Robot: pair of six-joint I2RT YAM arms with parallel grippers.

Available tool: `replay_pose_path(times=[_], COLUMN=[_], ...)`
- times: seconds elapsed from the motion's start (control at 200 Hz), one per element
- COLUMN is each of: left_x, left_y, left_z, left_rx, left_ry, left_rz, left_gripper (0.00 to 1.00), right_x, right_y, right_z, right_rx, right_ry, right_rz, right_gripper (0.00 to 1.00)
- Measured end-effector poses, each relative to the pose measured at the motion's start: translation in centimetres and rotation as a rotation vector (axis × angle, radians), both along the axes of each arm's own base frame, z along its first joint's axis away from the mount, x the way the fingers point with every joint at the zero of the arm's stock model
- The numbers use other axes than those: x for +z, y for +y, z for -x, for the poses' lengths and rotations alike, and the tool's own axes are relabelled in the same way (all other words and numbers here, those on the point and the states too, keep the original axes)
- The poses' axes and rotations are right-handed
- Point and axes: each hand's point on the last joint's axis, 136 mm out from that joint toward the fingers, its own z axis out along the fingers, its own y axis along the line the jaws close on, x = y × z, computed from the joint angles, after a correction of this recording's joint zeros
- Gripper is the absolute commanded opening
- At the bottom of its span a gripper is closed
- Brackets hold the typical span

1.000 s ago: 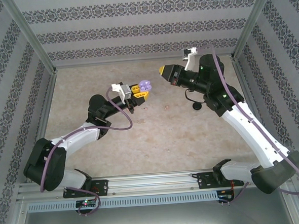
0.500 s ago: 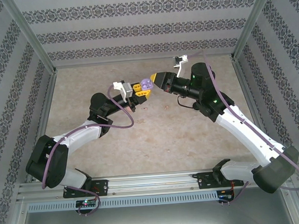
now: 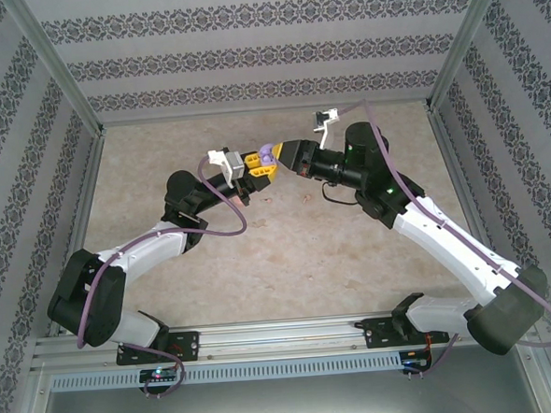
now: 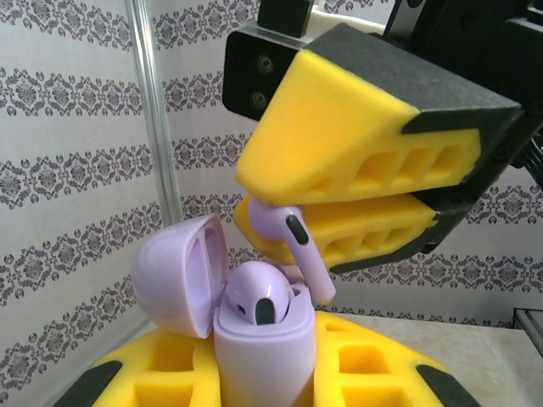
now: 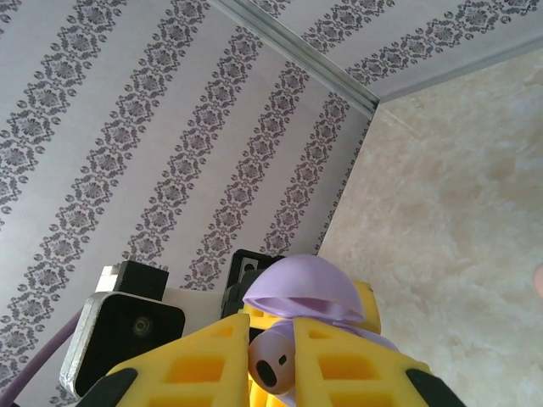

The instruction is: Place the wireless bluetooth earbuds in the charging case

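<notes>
Right —
- My left claw (image 3: 262,164) is clamped on the purple charging case (image 4: 265,348), its yellow fingers pressed against the case's lower body on both sides.
- The case stands upright in that grip, with its lid (image 4: 178,271) swung open and leaning off to one side.
- One purple earbud (image 4: 259,297) sits down in the case, its rounded head showing just above the rim.
- My right claw (image 3: 285,153) is closed on a second purple earbud (image 4: 293,242), pinched by its head between the tips of the two yellow fingers.
- That bud hangs tilted, stem pointing down toward the open case — right beside the seated one.
- Its stem tip is just at the case's rim; I cannot tell whether it touches.
- From above, my two claws meet nose to nose over the far middle of the counter (image 3: 288,252), with the case between them.
- In my right wrist view the open lid arches just beyond my fingertips, and the held bud's head peeks out of the gap between them.
- The patterned wall (image 3: 248,58) stands behind all of it.
</notes>
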Motion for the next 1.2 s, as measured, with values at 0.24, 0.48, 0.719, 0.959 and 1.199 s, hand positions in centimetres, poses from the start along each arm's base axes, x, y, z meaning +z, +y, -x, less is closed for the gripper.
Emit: replay_pose_path(times=[0.24, 0.48, 0.719, 0.959, 1.199], left_x=[-0.1, -0.1, -0.1, -0.1, 0.4], left_y=[0.0, 0.0, -0.2, -0.2, -0.1], left_z=[-0.1, -0.1, 0.1, 0.2, 0.4], left_rx=[0.002, 0.003, -0.004, -0.004, -0.003], left_ry=[0.003, 0.005, 0.004, 0.002, -0.012], left_rz=[-0.001, -0.002, -0.002, -0.003, 0.000], left_gripper=[0.00, 0.00, 0.00, 0.00, 0.00], right_x=[0.1, 0.4, 3.2, 2.7, 1.2], right_y=[0.2, 0.0, -1.3, -0.8, 0.0], right_z=[0.0, -0.2, -0.1, -0.2, -0.5], right_rx=[-0.006, -0.023, -0.094, -0.109, -0.106], right_ry=[-0.014, -0.026, -0.111, -0.123, -0.098], right_rz=[0.006, 0.001, -0.049, -0.056, -0.036], right_gripper=[0.16, 0.16, 0.16, 0.16, 0.16])
